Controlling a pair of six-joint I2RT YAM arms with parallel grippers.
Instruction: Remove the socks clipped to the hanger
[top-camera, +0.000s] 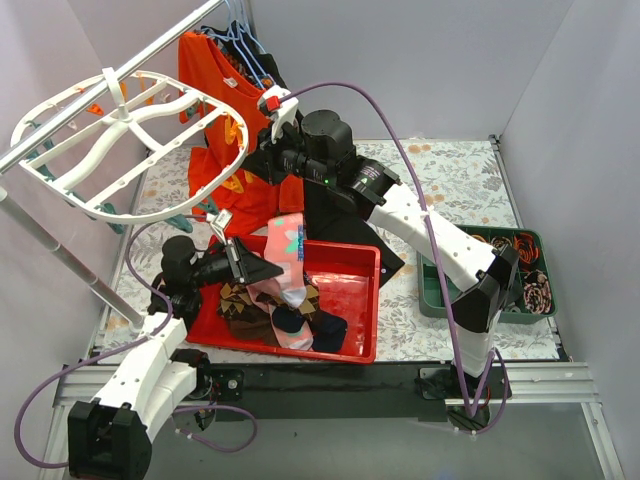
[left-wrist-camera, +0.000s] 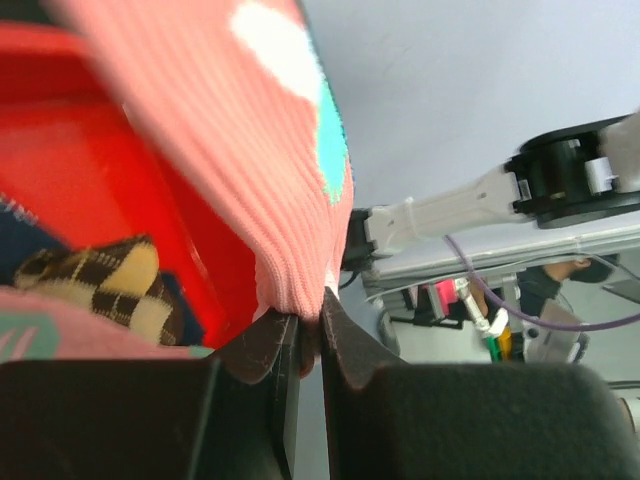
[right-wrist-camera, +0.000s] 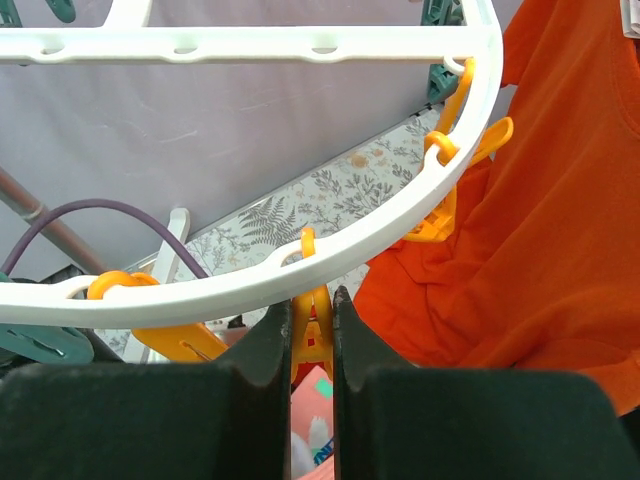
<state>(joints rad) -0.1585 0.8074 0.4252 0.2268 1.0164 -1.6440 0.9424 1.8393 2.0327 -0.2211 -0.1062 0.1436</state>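
My left pincer (left-wrist-camera: 310, 335) is clamped on the edge of the pink sock (left-wrist-camera: 230, 150). Its two matte black fingers are pressed together with only the finely ribbed knit between them. The sock is soft, with a white patch and a teal one. From above it hangs as a long limp strip over the red tray (top-camera: 350, 300), its lower end on the heap there. I cannot tell whether its upper end is caught in anything.

The tray is a glossy rectangular plastic tub. In it lie an argyle sock (left-wrist-camera: 110, 275) in brown and cream diamonds, and dark navy socks (top-camera: 305, 323) bunched beside it.

My right pincer (right-wrist-camera: 312, 340) is closed on an orange clip (right-wrist-camera: 312, 330), a smooth, narrow plastic peg squeezed between my fingers. The peg hangs from the hanger (right-wrist-camera: 330, 255) by a small hook through its rim. The hanger is a white plastic oval frame with wavy cross ribs and a row of holes. It is tilted and hung from a metal rail (top-camera: 100, 85) over the rear left of the bench (top-camera: 450, 180), which has a leaf-print cover. More orange clips dangle along the same curved rim. Just beside it hangs an orange shirt (right-wrist-camera: 560, 230), soft and creased.
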